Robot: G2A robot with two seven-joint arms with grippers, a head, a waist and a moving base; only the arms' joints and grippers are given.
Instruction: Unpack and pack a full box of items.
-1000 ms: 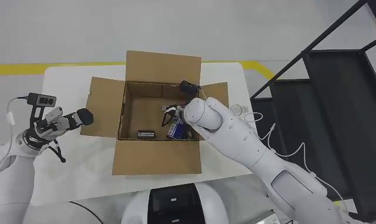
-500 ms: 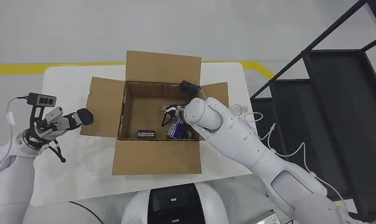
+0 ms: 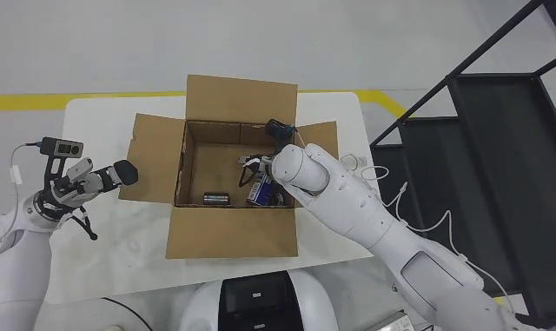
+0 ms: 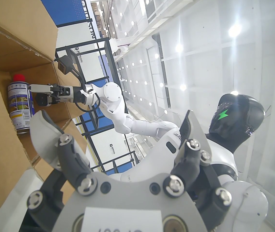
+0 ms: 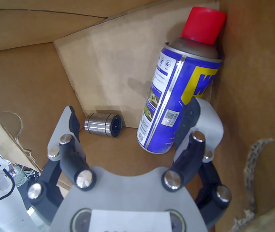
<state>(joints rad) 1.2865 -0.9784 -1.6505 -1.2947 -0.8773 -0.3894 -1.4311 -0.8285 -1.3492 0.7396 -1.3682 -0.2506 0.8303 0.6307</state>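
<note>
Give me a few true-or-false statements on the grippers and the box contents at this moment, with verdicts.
1. The right gripper is inside the cardboard box. True.
2. The right gripper is shut on the spray can. False: it is open, with one finger beside the can.
3. The spray can has a red cap. True.
4. The left gripper holds the metal cylinder. False: it is open and empty, and the cylinder lies on the box floor.

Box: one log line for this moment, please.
right gripper open inside box, at spray can | metal cylinder on box floor | left gripper open, outside box
</note>
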